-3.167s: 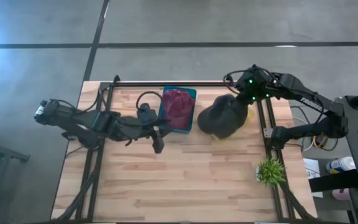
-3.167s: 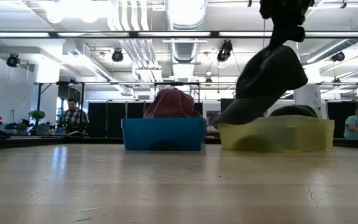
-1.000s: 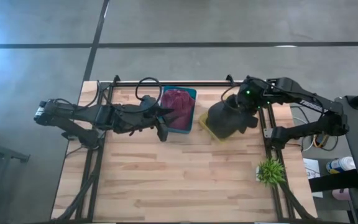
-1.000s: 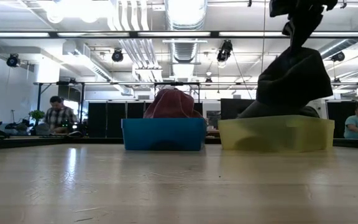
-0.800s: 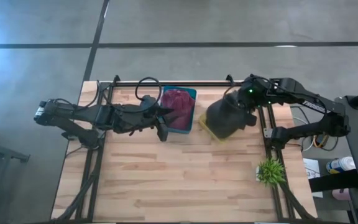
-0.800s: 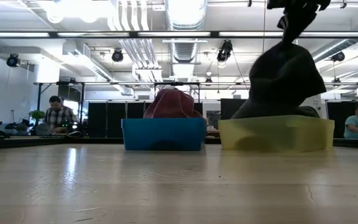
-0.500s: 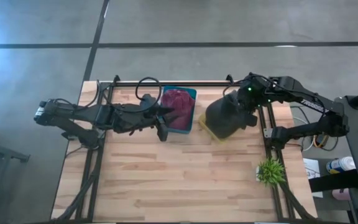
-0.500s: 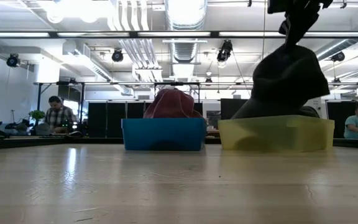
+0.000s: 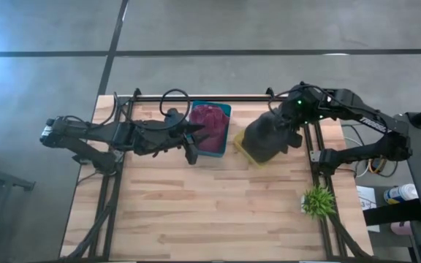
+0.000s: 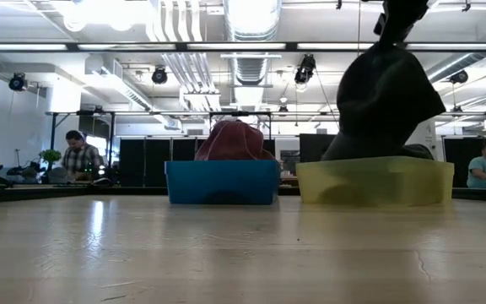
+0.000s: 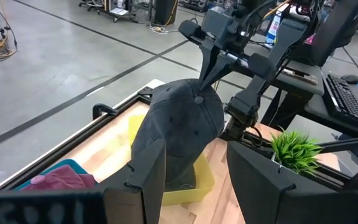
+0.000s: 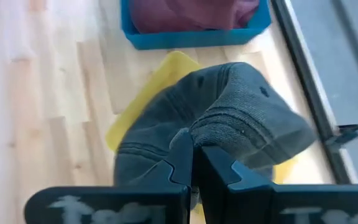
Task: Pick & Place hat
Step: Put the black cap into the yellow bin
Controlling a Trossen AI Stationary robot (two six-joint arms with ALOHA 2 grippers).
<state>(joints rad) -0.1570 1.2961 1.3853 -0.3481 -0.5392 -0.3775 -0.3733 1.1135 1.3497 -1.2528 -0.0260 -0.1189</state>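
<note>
Hanging from the clamped right gripper (image 12: 194, 152) — the dark hat (image 12: 229, 127) — over the yellow bin (image 10: 375, 181).

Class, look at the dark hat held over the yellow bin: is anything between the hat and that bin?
Nothing visible. The right gripper pinches the dark hat directly above the yellow bin, the hat's lower edge already reaching into it. The blue bin with the red hat sits beside, apart.

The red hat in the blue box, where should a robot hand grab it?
Best guess: pinch the top of the red hat from straight above. It bulges up over the rim of the blue box, so its top is free while the walls cover its sides. The left gripper waits beside the box.
</note>
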